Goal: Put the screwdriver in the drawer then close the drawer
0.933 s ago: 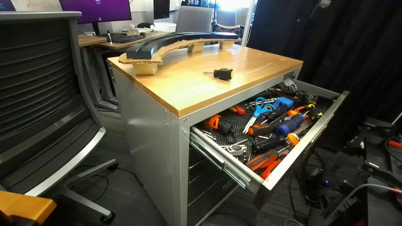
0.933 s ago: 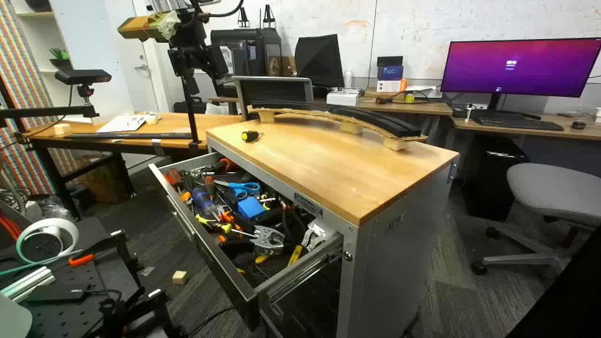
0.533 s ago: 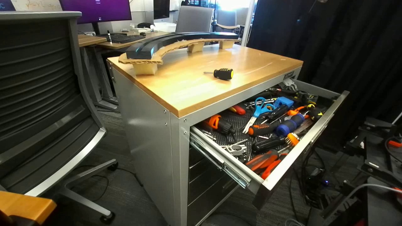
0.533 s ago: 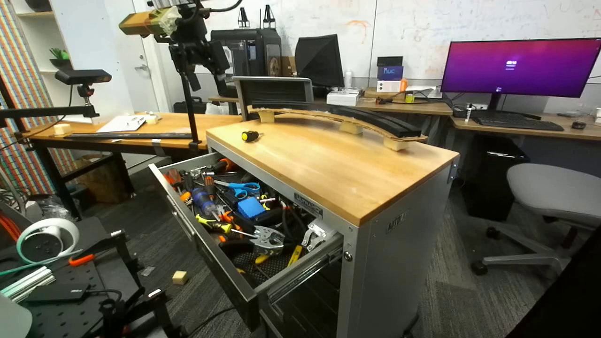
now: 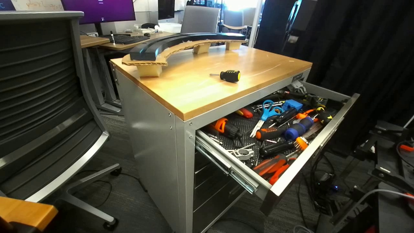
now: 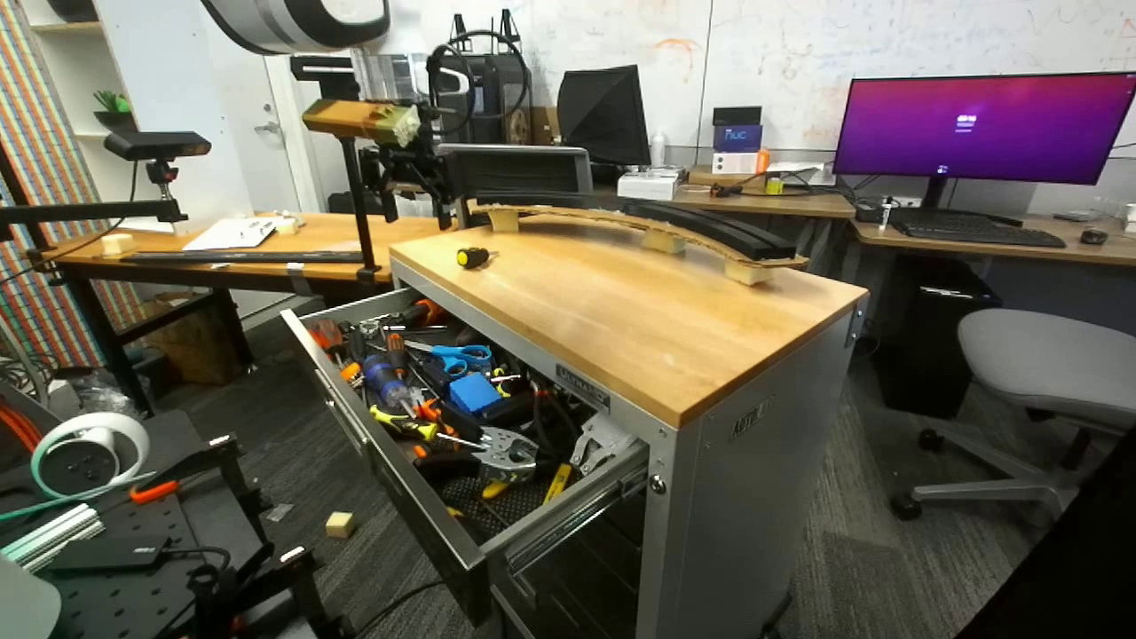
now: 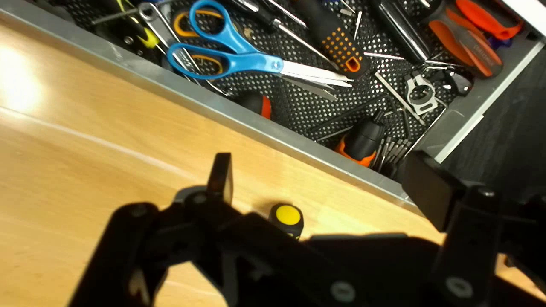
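Gripper, widely splayed, with nothing in its grasp. Saw the screwdriver lying on the worktop, outside the extended drawer. Feared rolling the round-handled screwdriver away through an off-centre pinch.

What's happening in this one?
A robot arm has its hand open, with nothing in it. The stubby black screwdriver lies on the wooden worktop. Below, the drawer stands open, strewn with tools. Putting the screwdriver inside and closing the drawer are both still to do; reaching for the screwdriver seems likely next.
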Controlling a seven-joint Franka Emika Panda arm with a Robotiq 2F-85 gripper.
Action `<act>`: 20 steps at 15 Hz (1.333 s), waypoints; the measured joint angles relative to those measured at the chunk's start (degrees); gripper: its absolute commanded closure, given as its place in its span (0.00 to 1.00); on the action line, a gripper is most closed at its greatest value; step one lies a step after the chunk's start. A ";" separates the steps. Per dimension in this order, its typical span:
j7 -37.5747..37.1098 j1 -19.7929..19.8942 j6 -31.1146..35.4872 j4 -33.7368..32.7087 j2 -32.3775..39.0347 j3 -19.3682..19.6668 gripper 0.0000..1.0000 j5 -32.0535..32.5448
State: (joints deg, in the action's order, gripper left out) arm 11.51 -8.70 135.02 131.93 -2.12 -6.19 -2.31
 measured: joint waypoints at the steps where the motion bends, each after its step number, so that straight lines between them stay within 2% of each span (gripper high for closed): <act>1: 0.89 -0.27 -0.03 -2.94 3.89 -0.42 0.00 -0.12; 4: 2.08 -0.36 -0.08 -12.34 14.37 -1.88 0.00 -0.13; 8: 1.64 -0.37 -0.19 -21.69 23.54 -2.47 0.00 0.23; 9: 0.68 -0.40 -0.19 -23.15 25.01 -2.39 0.25 1.21; 10: -0.73 -0.50 -0.19 -24.26 26.17 -2.15 0.27 2.74; 11: -2.20 -0.61 -0.21 -25.00 27.00 -1.86 0.34 4.25; 15: -5.49 -0.66 -0.74 -25.52 27.96 -1.49 0.67 6.15; 18: -5.42 -0.62 -1.60 -25.80 27.86 -1.43 0.88 6.69; 20: -0.95 -0.12 -4.82 -26.52 27.86 -2.20 0.91 6.47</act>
State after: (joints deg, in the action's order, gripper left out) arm 10.57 -8.82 130.20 105.42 25.74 -8.38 4.16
